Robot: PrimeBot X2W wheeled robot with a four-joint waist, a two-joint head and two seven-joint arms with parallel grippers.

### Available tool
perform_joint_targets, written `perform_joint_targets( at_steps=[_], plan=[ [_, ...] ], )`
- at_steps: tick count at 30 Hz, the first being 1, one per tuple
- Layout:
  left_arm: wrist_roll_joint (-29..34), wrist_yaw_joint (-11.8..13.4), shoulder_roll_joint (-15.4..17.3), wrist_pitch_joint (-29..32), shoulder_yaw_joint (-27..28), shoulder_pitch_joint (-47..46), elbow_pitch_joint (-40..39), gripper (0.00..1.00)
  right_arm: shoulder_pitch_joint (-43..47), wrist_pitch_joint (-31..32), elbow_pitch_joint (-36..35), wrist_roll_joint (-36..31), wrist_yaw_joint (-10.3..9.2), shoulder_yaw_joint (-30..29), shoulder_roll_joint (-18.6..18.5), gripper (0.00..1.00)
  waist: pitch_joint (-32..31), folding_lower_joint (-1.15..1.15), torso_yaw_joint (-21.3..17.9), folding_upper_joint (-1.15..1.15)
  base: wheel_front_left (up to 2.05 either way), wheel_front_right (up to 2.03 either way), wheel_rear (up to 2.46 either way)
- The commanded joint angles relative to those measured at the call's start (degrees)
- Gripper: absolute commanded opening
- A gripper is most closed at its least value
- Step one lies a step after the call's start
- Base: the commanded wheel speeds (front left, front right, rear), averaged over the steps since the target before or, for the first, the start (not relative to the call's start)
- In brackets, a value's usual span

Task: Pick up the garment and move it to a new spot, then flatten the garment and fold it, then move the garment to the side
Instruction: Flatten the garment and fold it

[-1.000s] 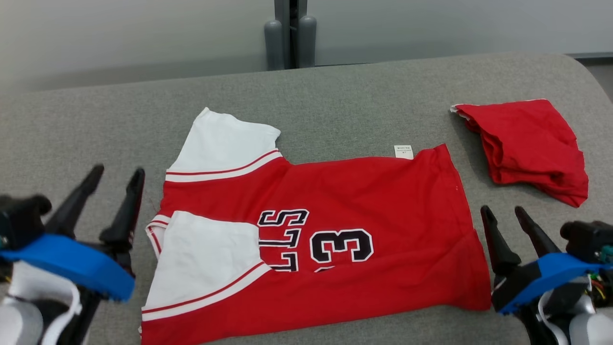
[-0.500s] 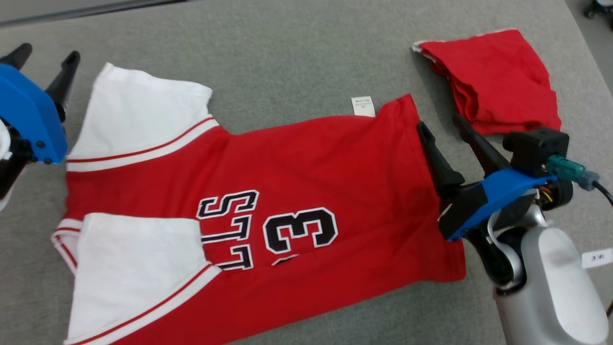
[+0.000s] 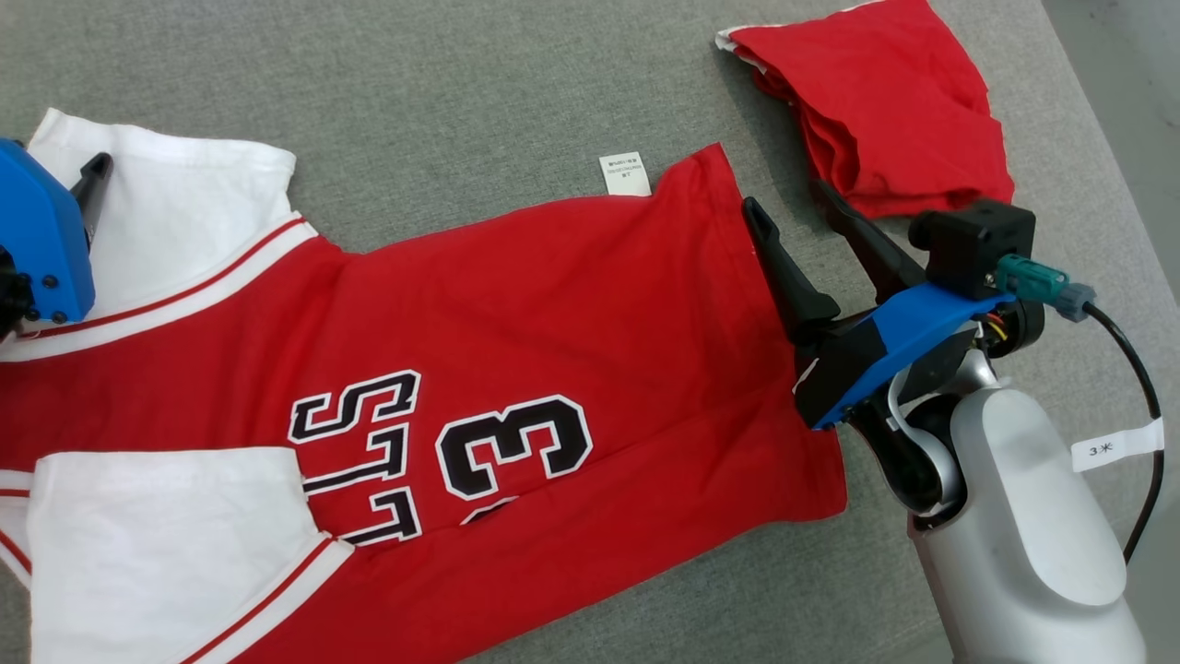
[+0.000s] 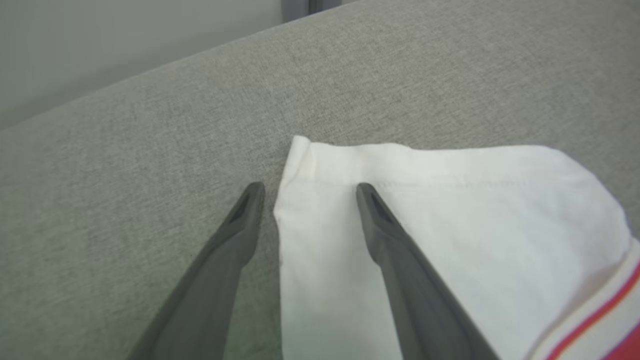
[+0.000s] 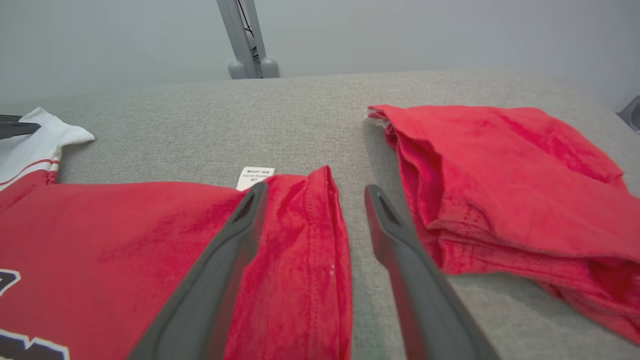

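Observation:
A red jersey with white sleeves and black "3" lettering lies spread flat on the grey table. My left gripper is open and low over the outer corner of the far white sleeve; one finger is on the sleeve and the other is on the bare table beside it. My right gripper is open and straddles the far corner of the jersey's hem. In the head view the right gripper is at the jersey's right edge. Neither gripper holds any cloth.
A second red garment, loosely folded, lies just right of my right gripper and close to its outer finger. A white label sticks out from the jersey's far edge. The table's right edge is near. A cable trails from my right wrist.
The head camera has tipped down and forward, shifting the whole picture. Both arms reached forward, the left to the far sleeve corner and the right to the hem's far corner. Both stay open.

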Motion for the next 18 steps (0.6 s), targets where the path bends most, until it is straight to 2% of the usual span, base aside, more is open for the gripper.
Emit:
perform_joint_targets(
  at_steps=[1,4,5,6,8,9,18],
  plan=[
    [-0.02,-0.38,-0.17,0.50,-0.45,-0.95,0.23,1.00,-1.25,-0.63,0.31,0.49,0.00,0.10,-0.08,1.00,0.24,-0.01,-0.12,0.00,0.00,0.00,0.00],
    [-1.13,-1.35,-1.15,2.10,-1.51,-0.37,0.23,1.00,-1.40,-1.22,1.06,0.84,0.00,0.21,-0.08,1.00,0.58,-0.01,-0.17,0.00,0.00,0.00,0.00],
    [-1.25,-1.72,-1.29,2.51,-1.94,-0.26,0.04,0.97,-1.40,-1.43,1.30,0.83,0.00,0.28,-0.08,1.00,0.64,-0.01,-0.13,0.00,0.00,0.00,0.00],
    [-1.37,-2.03,-1.39,2.89,-2.40,-0.23,-0.15,0.51,-1.55,-1.45,1.60,0.81,0.00,0.32,-0.08,1.00,0.67,-0.01,-0.04,0.00,0.00,0.00,0.00],
    [-1.25,-2.38,-1.67,2.80,-3.07,-0.31,-0.53,0.20,-2.11,-1.61,2.04,0.84,0.00,0.47,-0.08,1.00,0.63,-0.01,0.24,0.00,0.00,0.00,0.00],
    [-1.03,-2.46,-1.88,2.19,-3.05,-0.55,-0.69,0.00,-2.44,-1.59,2.32,0.73,0.00,0.59,-0.08,1.00,0.61,-0.01,0.44,0.00,0.00,0.00,0.00],
    [0.00,-2.28,-4.25,-5.52,-1.89,-3.00,-1.39,0.00,-7.85,2.96,7.47,-2.90,0.00,0.09,-0.09,1.00,-0.32,-0.01,3.68,0.00,0.00,0.00,0.00]
  ],
)
